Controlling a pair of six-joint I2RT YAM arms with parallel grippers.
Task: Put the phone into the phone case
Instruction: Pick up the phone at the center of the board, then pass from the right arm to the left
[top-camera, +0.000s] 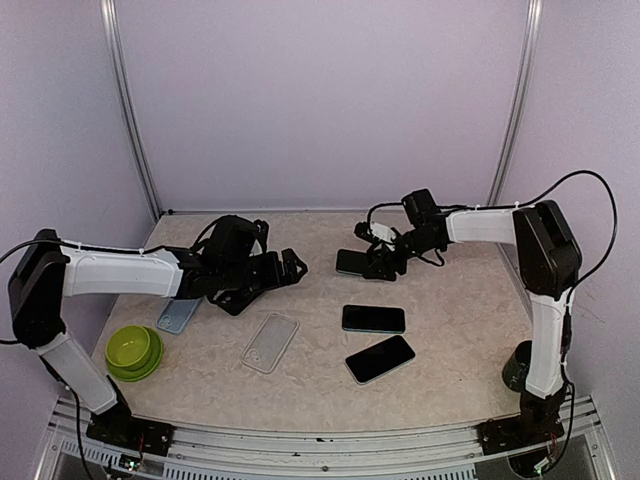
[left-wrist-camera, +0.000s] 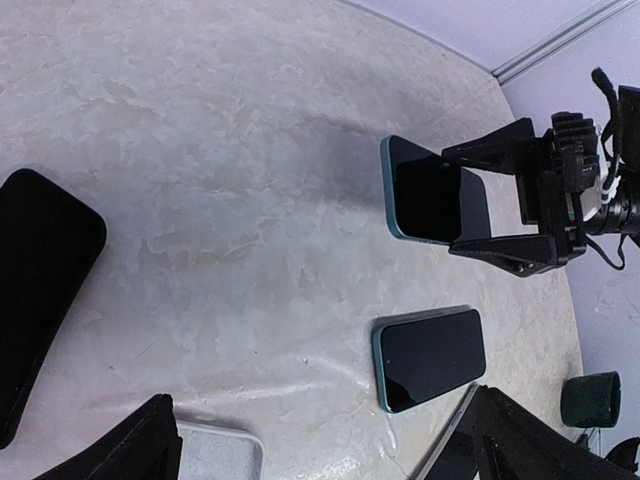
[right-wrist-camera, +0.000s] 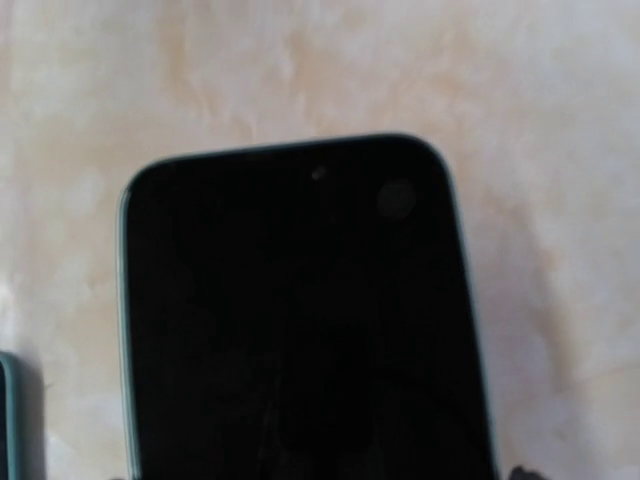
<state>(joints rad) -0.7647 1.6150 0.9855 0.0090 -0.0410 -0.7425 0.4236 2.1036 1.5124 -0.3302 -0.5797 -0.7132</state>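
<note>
My right gripper has its two fingers set against the long edges of a dark-screened, teal-edged phone at the back middle of the table. That phone fills the right wrist view and also shows in the left wrist view. A clear phone case lies flat in front, and its corner shows between my left fingers. My left gripper is open and empty, hovering left of the phones.
Two more phones lie on the table, one teal-edged and one nearer. A blue-grey case and a green bowl sit at the front left. A black flat object lies under my left arm. A dark cup stands at the right edge.
</note>
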